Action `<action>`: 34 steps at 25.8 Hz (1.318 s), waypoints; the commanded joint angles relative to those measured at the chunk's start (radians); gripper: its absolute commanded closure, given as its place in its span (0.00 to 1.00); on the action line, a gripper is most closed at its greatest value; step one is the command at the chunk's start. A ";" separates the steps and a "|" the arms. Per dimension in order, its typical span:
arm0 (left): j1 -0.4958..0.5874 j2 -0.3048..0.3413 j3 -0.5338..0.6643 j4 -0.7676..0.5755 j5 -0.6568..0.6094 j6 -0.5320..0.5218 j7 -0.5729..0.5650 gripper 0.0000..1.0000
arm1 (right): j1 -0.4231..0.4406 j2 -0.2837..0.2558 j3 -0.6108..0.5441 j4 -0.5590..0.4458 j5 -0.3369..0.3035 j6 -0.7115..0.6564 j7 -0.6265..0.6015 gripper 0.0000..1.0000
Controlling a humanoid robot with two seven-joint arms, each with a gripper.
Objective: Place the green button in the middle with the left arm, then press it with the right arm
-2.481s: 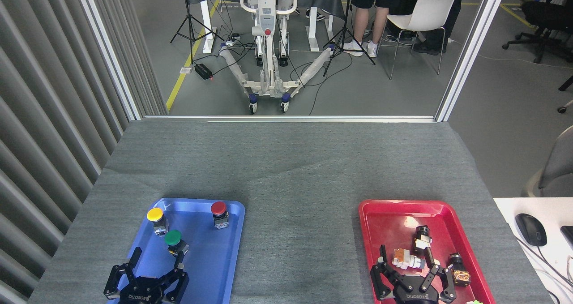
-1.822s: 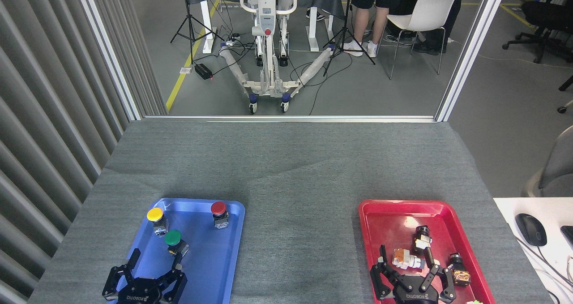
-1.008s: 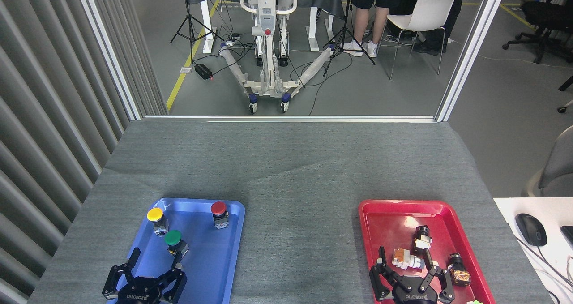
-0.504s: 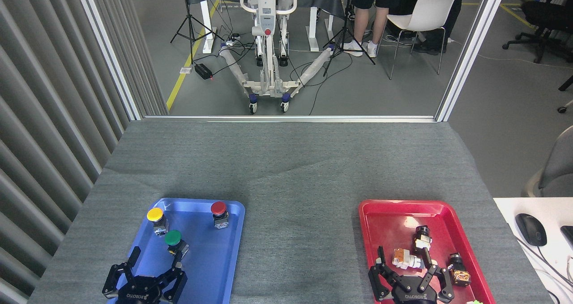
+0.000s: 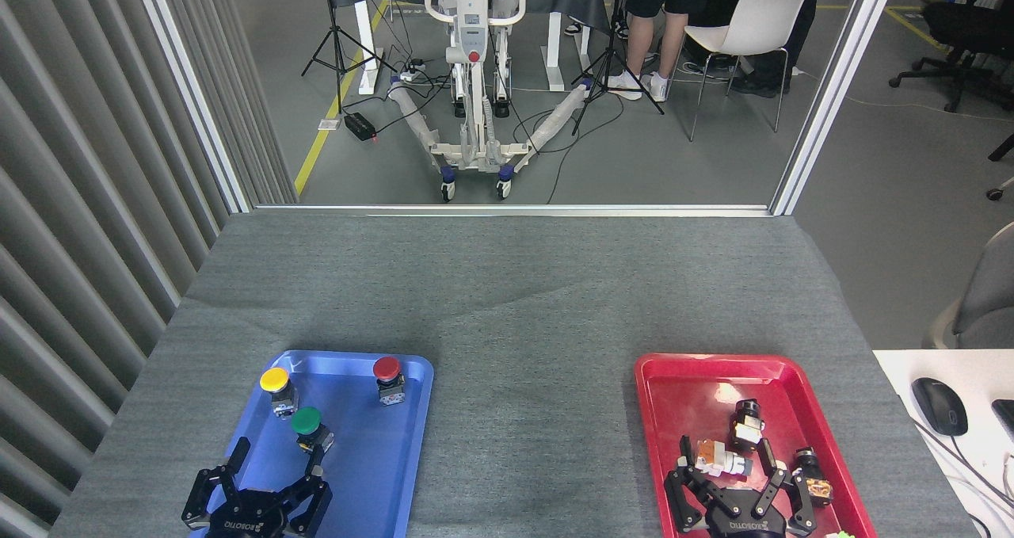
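While both hands wait at the near edge, the green button (image 5: 306, 421) sits in the blue tray (image 5: 372, 475), not yet on the bare cloth in the middle (image 5: 531, 411).

Nearest, the left hand (image 5: 273, 463) hovers over the tray with fingers spread, holding nothing; the button stands upright just beyond it and slightly to its right, so this hand is far the nearer. Across the counter (image 5: 507, 284), the right hand (image 5: 741, 475) is spread too, empty, over the red tray (image 5: 681, 379). Farther back stand the yellow button (image 5: 275, 380) and red button (image 5: 386, 368).
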 commanded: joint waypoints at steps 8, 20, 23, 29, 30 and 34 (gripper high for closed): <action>-0.013 0.002 -0.003 0.033 -0.005 0.000 -0.034 0.01 | 0.000 0.001 0.000 0.000 0.000 0.001 0.000 0.00; -0.153 0.045 -0.032 0.252 -0.005 -0.058 -0.092 0.02 | 0.000 0.001 0.000 0.000 0.000 0.003 0.000 0.00; -0.168 0.046 -0.032 0.284 -0.005 -0.058 -0.092 0.02 | 0.000 0.001 0.000 0.000 0.000 0.003 0.000 0.00; -0.217 0.059 -0.035 0.352 -0.006 -0.060 -0.092 0.02 | 0.002 0.001 0.000 0.000 0.000 0.003 0.000 0.00; -0.228 0.059 -0.038 0.367 -0.006 -0.060 -0.092 0.03 | 0.002 0.001 0.000 0.000 0.000 0.003 0.000 0.00; -0.268 0.075 -0.080 0.412 -0.006 -0.060 -0.093 0.04 | 0.002 0.002 0.000 0.000 0.000 0.003 0.000 0.00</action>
